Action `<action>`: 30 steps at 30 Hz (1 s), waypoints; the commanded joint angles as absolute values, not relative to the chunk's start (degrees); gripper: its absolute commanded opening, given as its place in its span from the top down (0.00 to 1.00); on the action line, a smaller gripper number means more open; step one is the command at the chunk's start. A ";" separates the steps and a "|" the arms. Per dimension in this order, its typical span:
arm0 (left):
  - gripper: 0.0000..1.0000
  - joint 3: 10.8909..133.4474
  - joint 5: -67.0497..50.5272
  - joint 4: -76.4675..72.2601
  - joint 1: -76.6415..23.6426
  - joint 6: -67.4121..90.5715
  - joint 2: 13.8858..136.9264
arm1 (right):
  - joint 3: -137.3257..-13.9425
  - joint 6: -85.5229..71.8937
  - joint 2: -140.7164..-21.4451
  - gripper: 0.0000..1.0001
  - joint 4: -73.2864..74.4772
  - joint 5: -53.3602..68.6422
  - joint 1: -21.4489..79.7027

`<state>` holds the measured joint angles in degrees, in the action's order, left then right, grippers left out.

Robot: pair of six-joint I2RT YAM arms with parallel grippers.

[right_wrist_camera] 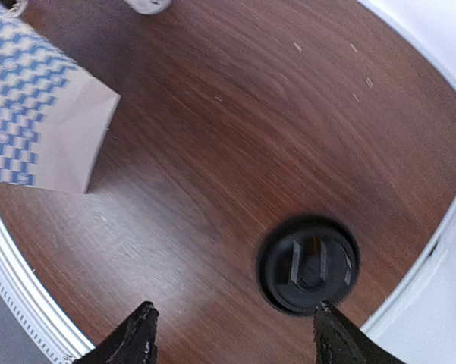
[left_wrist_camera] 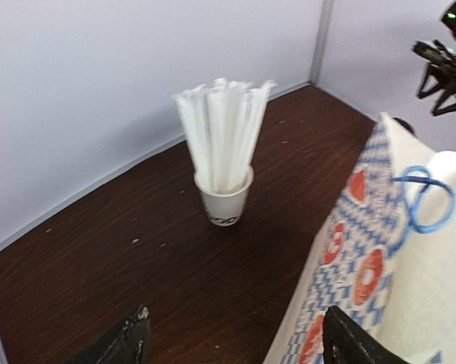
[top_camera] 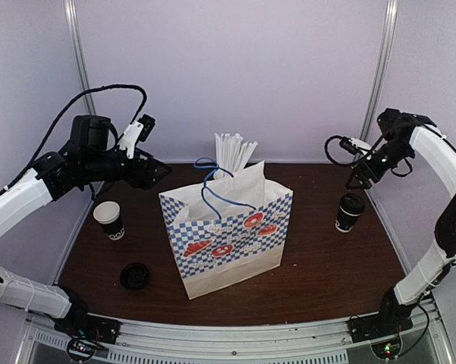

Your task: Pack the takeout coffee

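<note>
The takeout coffee (top_camera: 350,211), a black cup with a black lid, stands on the table at the right; the right wrist view shows its lid (right_wrist_camera: 309,265) from above. A blue-checked paper bag (top_camera: 228,235) with blue handles stands open in the middle, and shows in the left wrist view (left_wrist_camera: 379,265). My right gripper (top_camera: 358,176) hangs open above and just behind the coffee, with nothing between its fingers (right_wrist_camera: 133,337). My left gripper (top_camera: 158,173) is open and empty, held high left of the bag's top, its fingertips (left_wrist_camera: 133,334) spread.
A lidless black cup with a white rim (top_camera: 109,220) stands at the left. A loose black lid (top_camera: 135,275) lies in front of it. A white cup of white straws (left_wrist_camera: 224,148) stands behind the bag (top_camera: 234,152). White walls enclose the table.
</note>
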<state>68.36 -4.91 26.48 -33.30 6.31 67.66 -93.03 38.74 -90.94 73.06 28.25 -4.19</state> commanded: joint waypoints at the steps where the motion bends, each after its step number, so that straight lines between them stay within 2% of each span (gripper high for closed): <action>1: 0.21 67.78 -25.24 20.98 -32.91 2.42 66.07 | -96.23 37.91 -82.67 0.29 72.30 34.92 9.97; 6: 0.19 71.64 -37.04 22.44 -32.98 3.80 70.07 | -100.56 38.39 -82.03 0.25 72.28 34.33 26.88; 12: 0.20 78.37 -36.80 21.81 -34.37 7.56 75.47 | -110.67 40.94 -88.60 0.25 75.78 34.21 40.18; 16: 0.23 85.17 -34.76 26.76 -36.08 8.15 80.48 | -116.44 40.19 -92.87 0.25 75.82 31.76 47.70; 19: 0.28 88.72 -34.19 28.86 -37.51 9.78 83.92 | -119.04 38.51 -95.74 0.27 74.32 28.96 51.60; 22: 0.41 92.35 -31.33 32.04 -38.18 12.79 86.97 | -120.92 37.98 -98.13 0.30 74.06 26.23 54.02; 25: 0.52 95.76 -28.42 36.27 -38.28 14.69 89.00 | -121.35 38.07 -98.36 0.39 74.37 26.66 55.44; 27: 0.52 96.21 -26.32 37.39 -38.32 15.29 88.74 | -120.91 37.82 -97.96 0.52 74.23 26.64 56.27; 30: 0.50 96.30 -22.67 38.57 -38.32 16.53 87.90 | -120.61 37.64 -97.50 0.84 74.20 26.47 56.58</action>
